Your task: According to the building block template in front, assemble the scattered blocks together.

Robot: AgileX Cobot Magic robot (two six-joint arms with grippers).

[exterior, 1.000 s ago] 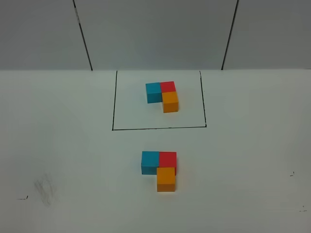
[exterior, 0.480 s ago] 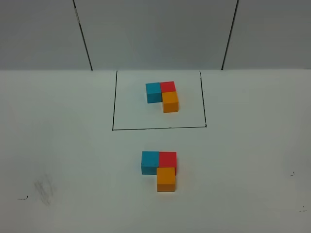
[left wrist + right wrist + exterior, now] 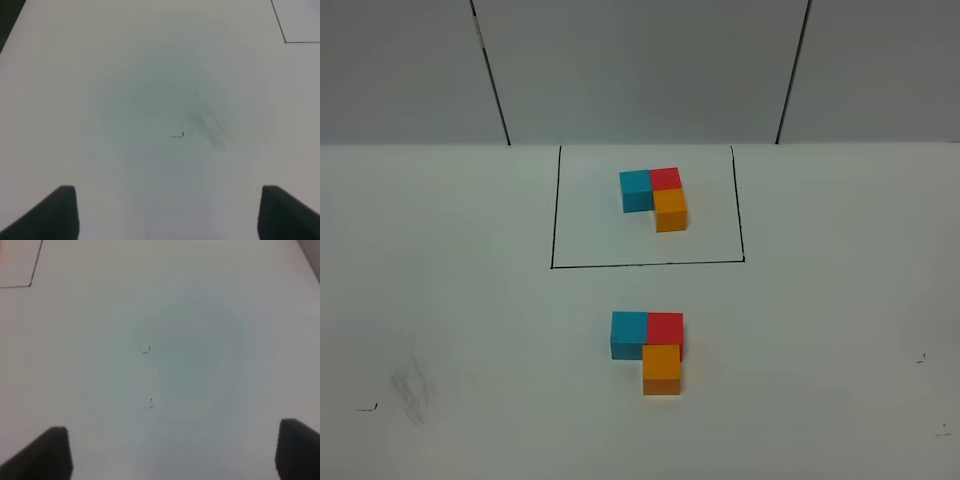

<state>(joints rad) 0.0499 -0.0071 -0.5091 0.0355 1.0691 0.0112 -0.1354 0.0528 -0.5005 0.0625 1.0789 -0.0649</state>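
The building block template (image 3: 655, 198) sits inside a thin black drawn rectangle (image 3: 552, 220) at the back: blue, red and orange cubes joined in an L. In front of it, outside the frame, a blue cube (image 3: 628, 334), a red cube (image 3: 665, 329) and an orange cube (image 3: 662, 368) touch in the same L shape. No arm shows in the exterior high view. My left gripper (image 3: 167, 212) hangs open over bare table. My right gripper (image 3: 172, 450) is open too, with nothing between its fingers.
The white table (image 3: 470, 300) carries a grey smudge (image 3: 412, 385) at the front left and small black tick marks (image 3: 922, 358) near both sides. A grey wall with two dark seams (image 3: 490, 70) stands behind.
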